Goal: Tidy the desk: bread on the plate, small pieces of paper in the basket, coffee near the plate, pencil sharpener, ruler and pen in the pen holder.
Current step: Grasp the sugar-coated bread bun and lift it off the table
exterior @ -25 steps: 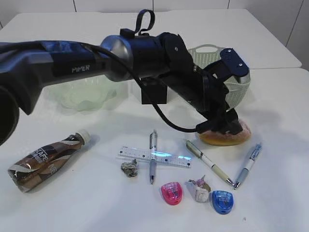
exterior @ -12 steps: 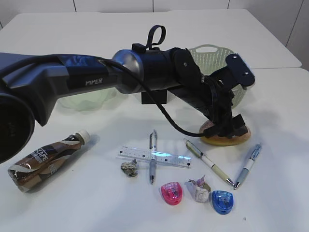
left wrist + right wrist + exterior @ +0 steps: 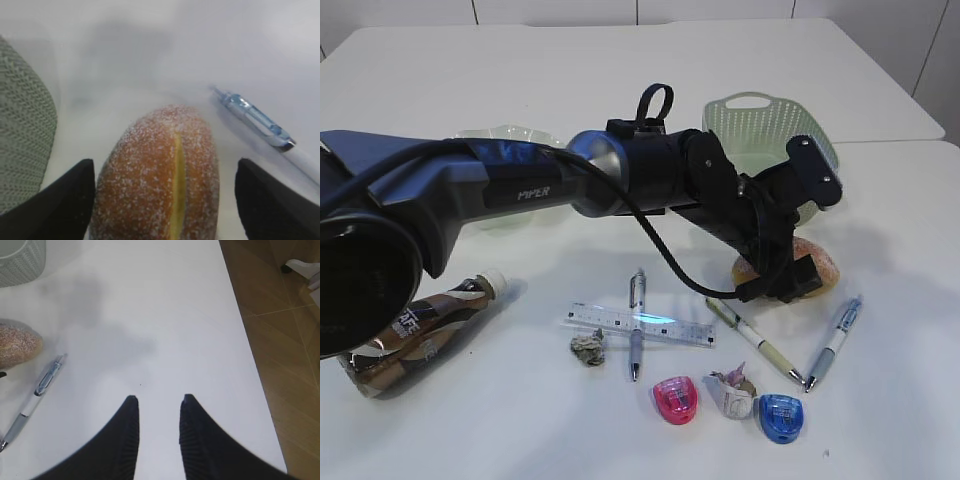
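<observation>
The sugar-dusted bread lies on the desk in front of the basket. My left gripper is open and straddles the bread, one finger on each side. The plate shows partly behind the left arm, which hides the pen holder. The coffee lies on its side at the left. The ruler crosses a pen. A pink pencil sharpener, a blue one and paper scraps lie in front. My right gripper hangs open over bare desk.
Two more pens lie right of the ruler, the blue one close to the bread. The basket wall stands just left of the left gripper. The desk's right edge and the floor lie beyond the right gripper.
The left arm has swung lower over the table, now covering the pen holder. Its jaws have spread wider and settled around the bread. The right gripper has not changed.
</observation>
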